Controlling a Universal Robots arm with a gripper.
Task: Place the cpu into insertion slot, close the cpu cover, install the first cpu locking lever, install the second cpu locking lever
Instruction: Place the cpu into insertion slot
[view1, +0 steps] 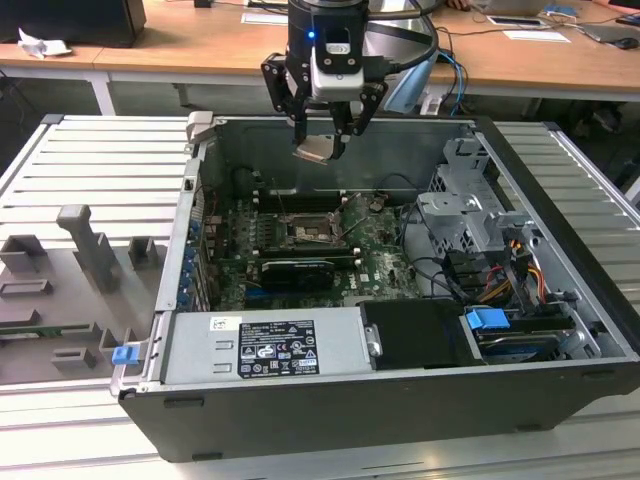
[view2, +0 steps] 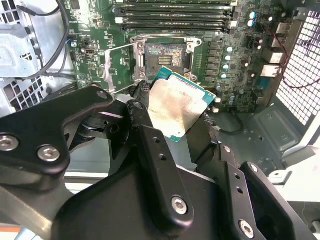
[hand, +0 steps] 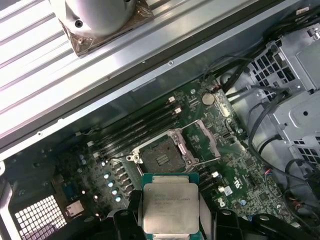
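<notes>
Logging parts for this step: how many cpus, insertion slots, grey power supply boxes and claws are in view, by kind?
cpu: 1, held in the claw
insertion slot: 1, with nothing in it
power supply box: 1
claw: 1
Total: 4

Nothing printed here can be read with certainty. The largest printed thing is a black label (view1: 275, 347) on the top face of the grey power supply (view1: 340, 345). It is crowded with white lines of text and rows of small round marks, all too small to make out. In the first wrist view the cpu (hand: 170, 207) bears several short lines of engraved lettering across its metal face, too faint to tell. A small white sticker (hand: 227, 190) on the green motherboard (hand: 250, 172) carries dark marks, likewise illegible.
</notes>
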